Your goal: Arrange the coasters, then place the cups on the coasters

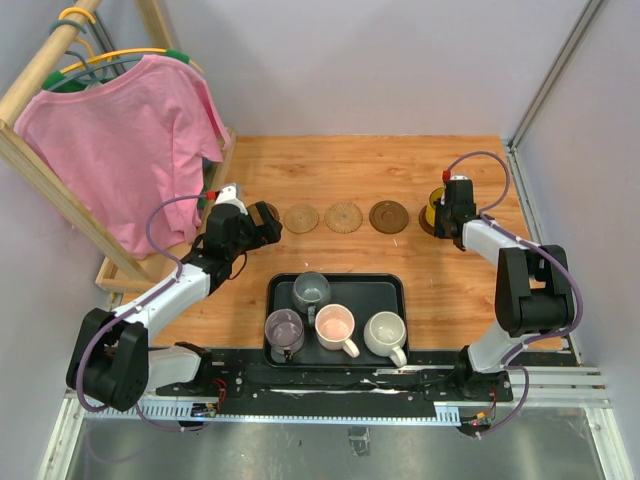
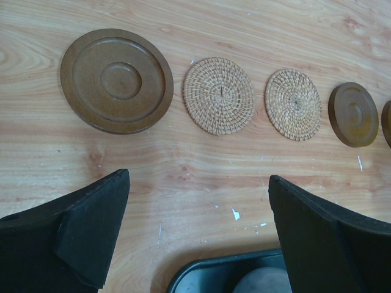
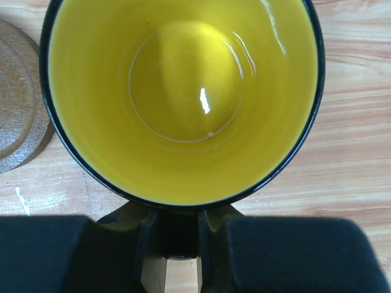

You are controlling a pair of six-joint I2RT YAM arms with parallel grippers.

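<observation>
Wide shot first: the table (image 1: 400, 170), and on its near side the tray (image 1: 392, 284), our landmark. In the tray sit four cups: grey cup (image 1: 311, 290) at the back, then purple cup (image 1: 284, 327), pink cup (image 1: 334, 324) and white cup (image 1: 385, 333) along the front.

Beyond the tray, the coasters (image 1: 343, 216) are laid out in a neat line, five across, so arranging looks done. We're into cup placing, and it's cup number one!

The yellow cup (image 3: 183, 97) is beyond the tray's right corner, right over the end coaster (image 1: 427, 226). The right gripper (image 3: 177, 235) has its fingers pinched tight on the cup's handle. Seated or a hair above? Can't tell from here.

The left gripper (image 2: 198, 183) hovers beyond the tray's left corner, fingers spread wide, holding nothing, just short of the leftmost coaster.

Next call, I'd say: settle the yellow cup flat and centred, let go without nudging it, lift clear, then back to the tray for another cup.
</observation>
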